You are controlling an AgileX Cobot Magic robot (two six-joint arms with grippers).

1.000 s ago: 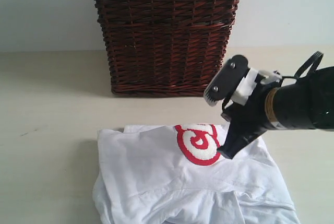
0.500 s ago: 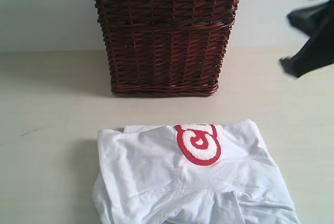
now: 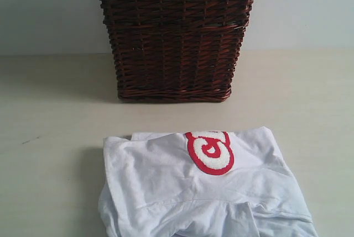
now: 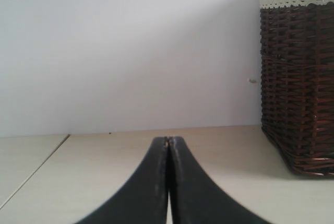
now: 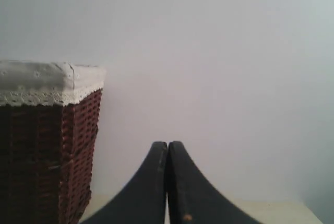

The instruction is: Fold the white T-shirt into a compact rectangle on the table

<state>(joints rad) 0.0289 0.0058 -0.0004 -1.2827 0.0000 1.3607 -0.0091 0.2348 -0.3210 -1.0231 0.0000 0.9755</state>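
The white T-shirt (image 3: pixel 199 193) lies folded in a rough rectangle on the pale beige table (image 3: pixel 50 115), at the front middle of the exterior view, its rounded red and white print (image 3: pixel 210 151) on top near the far edge. No arm shows in the exterior view. In the left wrist view my left gripper (image 4: pixel 168 139) is shut with nothing in it, pointing over bare table. In the right wrist view my right gripper (image 5: pixel 167 143) is shut and empty, raised against the wall.
A tall dark brown wicker basket (image 3: pixel 174 35) with a lace-trimmed liner stands behind the shirt at the back middle. The same basket (image 4: pixel 297 78) shows in the left wrist view, and the basket (image 5: pixel 47 140) also appears in the right wrist view. A white wall (image 3: pixel 44 10) backs the table.
My right arm was over the shirt's right side a second ago, lifted up and to the right, and is now out of the exterior view. The shirt has not moved.
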